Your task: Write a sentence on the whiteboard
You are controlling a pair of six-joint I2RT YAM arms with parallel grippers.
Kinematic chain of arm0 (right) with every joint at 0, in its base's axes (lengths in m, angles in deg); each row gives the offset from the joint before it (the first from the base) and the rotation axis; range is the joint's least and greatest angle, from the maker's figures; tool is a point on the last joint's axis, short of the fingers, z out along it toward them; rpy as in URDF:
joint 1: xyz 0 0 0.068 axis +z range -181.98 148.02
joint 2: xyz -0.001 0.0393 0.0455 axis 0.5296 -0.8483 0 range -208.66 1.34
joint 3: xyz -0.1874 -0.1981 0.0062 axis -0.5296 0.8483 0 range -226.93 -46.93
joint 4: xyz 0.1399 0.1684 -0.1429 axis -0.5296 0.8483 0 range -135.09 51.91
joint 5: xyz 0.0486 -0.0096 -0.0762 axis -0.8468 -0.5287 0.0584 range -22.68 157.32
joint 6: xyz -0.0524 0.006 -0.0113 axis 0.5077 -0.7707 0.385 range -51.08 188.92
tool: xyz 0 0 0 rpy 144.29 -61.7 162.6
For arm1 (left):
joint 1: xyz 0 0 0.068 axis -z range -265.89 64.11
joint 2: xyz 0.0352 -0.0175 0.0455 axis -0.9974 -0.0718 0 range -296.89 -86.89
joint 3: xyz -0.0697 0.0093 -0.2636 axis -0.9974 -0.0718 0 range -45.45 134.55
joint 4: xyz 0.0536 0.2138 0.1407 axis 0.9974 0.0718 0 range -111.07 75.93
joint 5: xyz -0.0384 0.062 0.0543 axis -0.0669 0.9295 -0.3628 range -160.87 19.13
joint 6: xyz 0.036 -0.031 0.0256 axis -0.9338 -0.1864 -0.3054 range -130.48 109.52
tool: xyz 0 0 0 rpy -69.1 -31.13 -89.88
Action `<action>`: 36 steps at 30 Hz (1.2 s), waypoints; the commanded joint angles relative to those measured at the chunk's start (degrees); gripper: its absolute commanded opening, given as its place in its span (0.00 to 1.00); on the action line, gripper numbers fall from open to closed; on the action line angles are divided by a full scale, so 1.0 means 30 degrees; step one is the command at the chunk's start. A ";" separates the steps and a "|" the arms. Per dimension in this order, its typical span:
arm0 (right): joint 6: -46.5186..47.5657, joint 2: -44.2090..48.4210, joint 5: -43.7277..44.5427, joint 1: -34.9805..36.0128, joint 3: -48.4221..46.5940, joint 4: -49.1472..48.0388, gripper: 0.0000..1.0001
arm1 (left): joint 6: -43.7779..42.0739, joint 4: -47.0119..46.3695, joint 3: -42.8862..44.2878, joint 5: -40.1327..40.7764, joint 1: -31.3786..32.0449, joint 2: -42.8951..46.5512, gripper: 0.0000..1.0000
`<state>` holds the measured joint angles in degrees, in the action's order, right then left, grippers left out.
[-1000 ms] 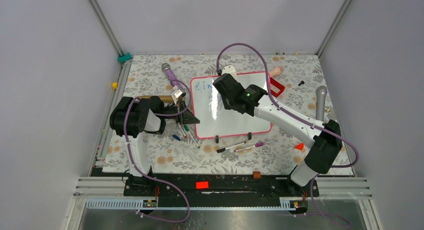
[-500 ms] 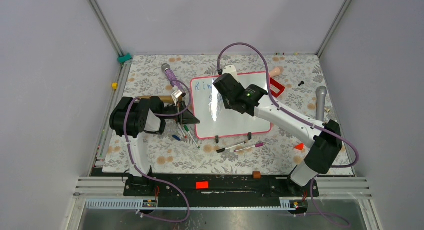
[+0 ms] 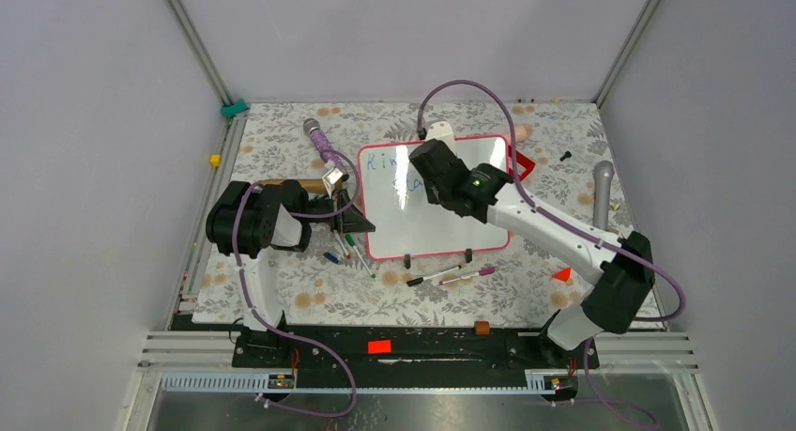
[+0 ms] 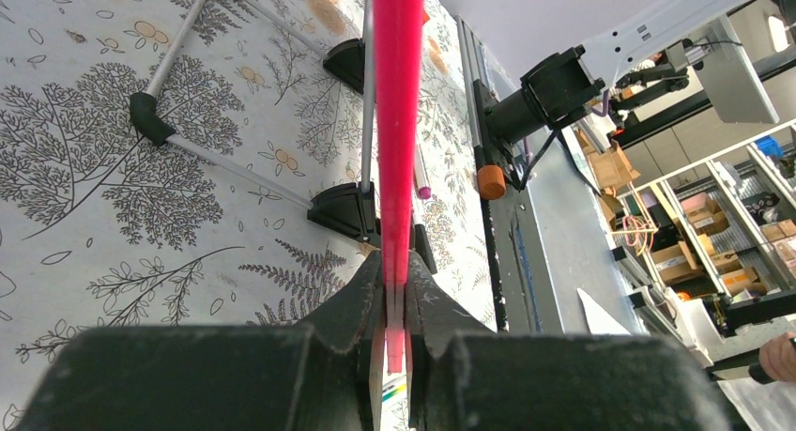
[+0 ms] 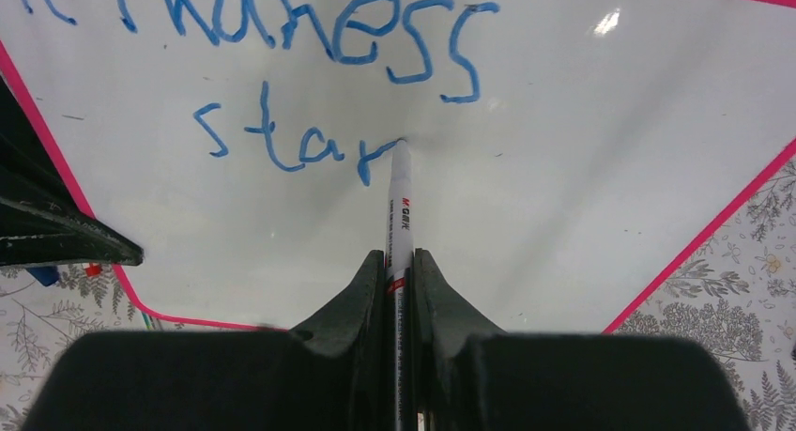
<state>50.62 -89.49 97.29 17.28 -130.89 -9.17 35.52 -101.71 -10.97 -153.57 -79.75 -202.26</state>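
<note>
The whiteboard (image 3: 441, 226) stands tilted on the floral mat, white with a pink rim. My left gripper (image 3: 356, 222) is shut on the rim at the board's left edge; in the left wrist view the pink rim (image 4: 398, 93) runs straight out from between the jaws of the left gripper (image 4: 396, 285). My right gripper (image 3: 422, 173) hovers over the board's upper middle, shut on a white marker (image 5: 401, 206). In the right wrist view the right gripper (image 5: 401, 262) holds the marker with its tip on the whiteboard (image 5: 582, 177), at the end of blue letters reading "star" under a longer blue word.
Loose markers (image 3: 345, 248) lie by the board's left edge and two more markers (image 3: 451, 277) in front of it. A purple-handled microphone (image 3: 322, 142) lies at the back left, a grey microphone (image 3: 602, 189) at the right, and a red object (image 3: 522, 164) by the board's right corner.
My right arm has shifted a little to the right across the board, uncovering more blue writing. The left arm has not moved.
</note>
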 commanded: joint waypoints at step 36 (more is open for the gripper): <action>-0.0213 0.1062 -0.0489 -0.0920 0.0780 -0.1544 0.00 | -0.0714 -0.1298 0.0127 -0.0182 0.0036 -0.0099 0.00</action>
<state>50.14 -85.25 97.45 15.09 -125.84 -13.62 34.53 -101.73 -10.97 -153.96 -79.65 -202.31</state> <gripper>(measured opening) 0.155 0.080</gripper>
